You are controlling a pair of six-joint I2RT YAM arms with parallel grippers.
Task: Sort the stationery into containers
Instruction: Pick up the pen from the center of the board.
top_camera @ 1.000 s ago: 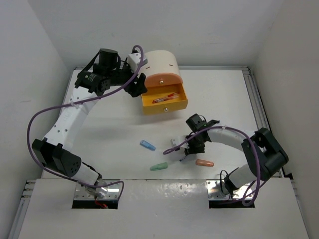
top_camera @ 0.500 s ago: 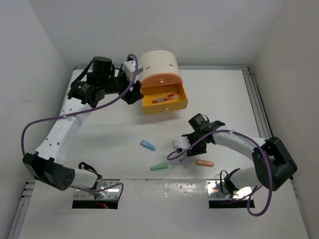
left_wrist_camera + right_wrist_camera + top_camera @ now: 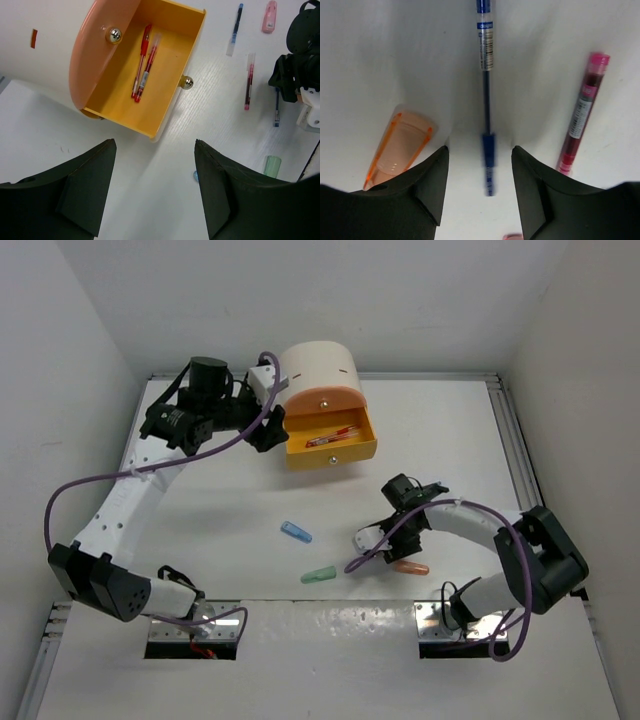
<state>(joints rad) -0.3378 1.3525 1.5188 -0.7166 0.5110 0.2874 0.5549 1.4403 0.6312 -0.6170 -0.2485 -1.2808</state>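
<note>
The cream cabinet (image 3: 316, 362) stands at the back. Its peach drawer (image 3: 325, 400) is shut. Its orange-yellow drawer (image 3: 352, 449) is pulled out and holds two red pens (image 3: 142, 65). My left gripper (image 3: 270, 435) is open and empty, just left of that drawer; in the left wrist view (image 3: 155, 145) it hovers over bare table in front of it. My right gripper (image 3: 480, 150) is open, low over the table. A blue pen (image 3: 486, 100) lies between its fingers. An orange capsule (image 3: 397, 147) lies by the left finger and a red pen (image 3: 582, 112) by the right.
A blue capsule (image 3: 296, 531) and a green capsule (image 3: 318, 575) lie mid-table, left of my right gripper (image 3: 393, 548). The orange capsule (image 3: 410, 567) lies beside it. The left wrist view shows another blue pen (image 3: 235, 30) and a pink capsule (image 3: 269, 10) further off.
My right gripper has moved toward the near edge, closer to the orange capsule. My left gripper has moved a little toward the near edge, still left of the open drawer.
</note>
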